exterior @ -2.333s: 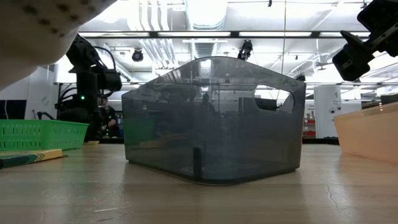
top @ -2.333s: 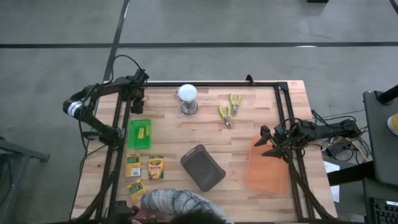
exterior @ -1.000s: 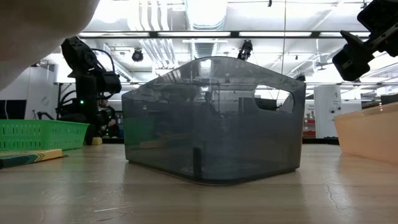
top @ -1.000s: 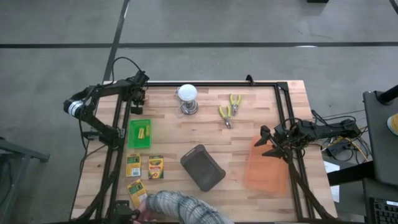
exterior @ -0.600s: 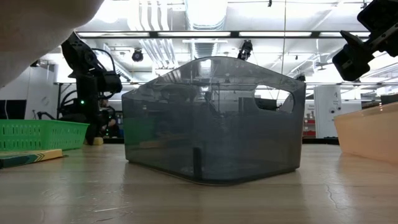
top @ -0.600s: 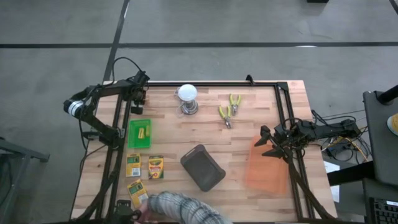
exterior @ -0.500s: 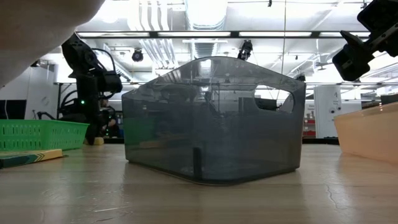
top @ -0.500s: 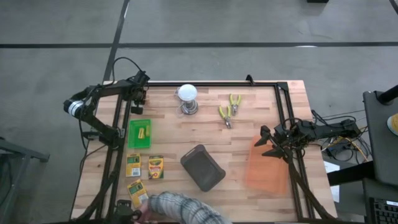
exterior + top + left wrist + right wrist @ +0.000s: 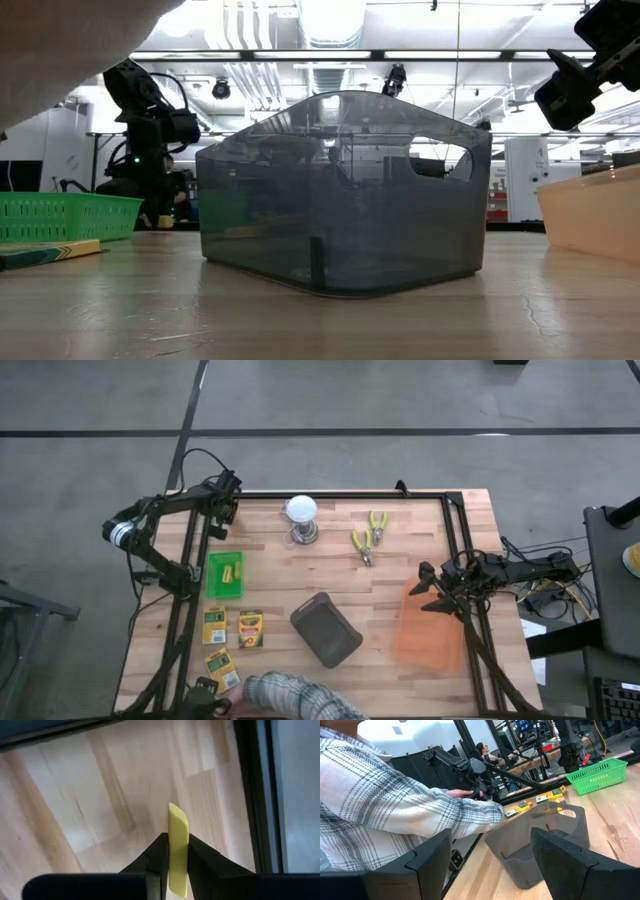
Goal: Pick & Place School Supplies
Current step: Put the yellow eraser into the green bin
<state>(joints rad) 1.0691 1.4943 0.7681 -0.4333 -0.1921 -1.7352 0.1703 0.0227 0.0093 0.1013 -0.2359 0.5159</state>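
Note:
A short yellow stick-like piece [image 9: 177, 820] sits between the fingers of my left gripper [image 9: 224, 512], which hangs at the table's far left corner, shut on it. A green basket [image 9: 212, 588] near it holds more yellow pieces [image 9: 231, 572]. Three green-and-yellow crayon boxes [image 9: 215, 626] [image 9: 250, 628] [image 9: 219, 665] lie flat at the near left. My right gripper [image 9: 432, 588] waits open above the orange bin [image 9: 430, 628], holding nothing. My left gripper pinches the yellow piece between its two fingers [image 9: 161, 847], on the piece's long sides [image 9: 178, 851]. The fingers slant steeply down and lie along the piece. Its free end [image 9: 175, 811] sticks out past the fingertips, clear of the wooden table.
A grey bin [image 9: 326, 630] stands at the table's middle near side. A white bulb on a metal base [image 9: 301, 518] and yellow-handled pliers [image 9: 370, 535] lie at the far side. A person's plaid sleeve [image 9: 290, 695] reaches over the near edge by the crayon boxes.
My left gripper has rolled about its own axis and edged slightly toward the table's far edge, and has closed on the yellow piece. The person's sleeve has shifted a little along the near edge.

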